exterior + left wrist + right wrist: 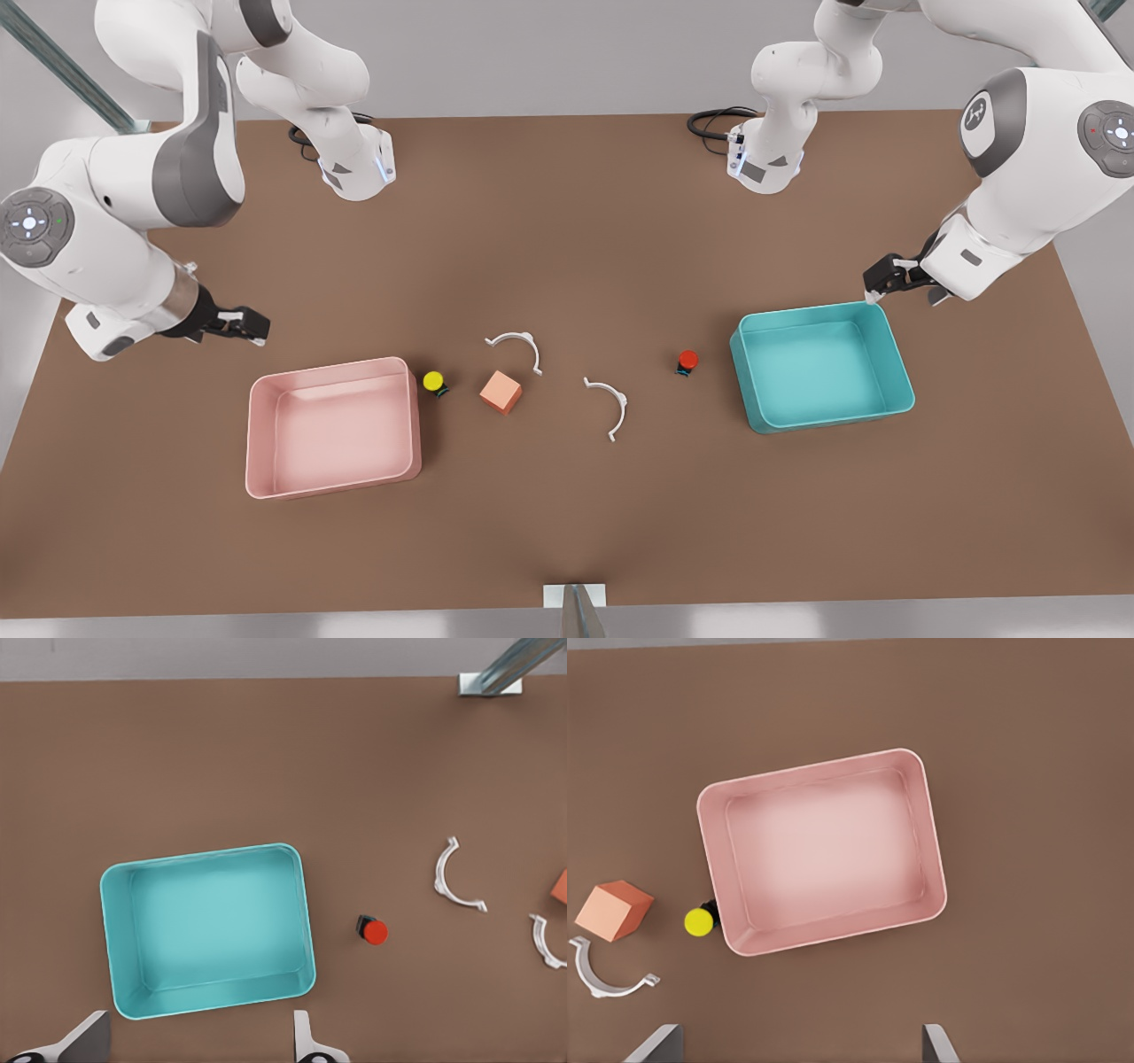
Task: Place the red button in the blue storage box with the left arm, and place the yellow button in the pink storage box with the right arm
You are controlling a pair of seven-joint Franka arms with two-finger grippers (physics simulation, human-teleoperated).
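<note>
Nothing is picked up yet, so I judge this to be the very start: both buttons sit on the desk (pixel 567 496) and both boxes are empty. My left fingers (pixel 889 282) hover open and empty above the far corner of the blue storage box (pixel 897 354), on the front view's right. The red button (pixel 687 361) stands upright on the desk just beside that box, on the side away from my left fingers, well apart from them. My right fingers (pixel 237 325) hang open and empty beyond the pink storage box (pixel 413 416), on the front view's left. The yellow button (pixel 432 381) stands near the corner of that box, almost touching its rim, with an orange cube (pixel 500 391) near it. Next each arm must reach across its own box and come down over its button
</note>
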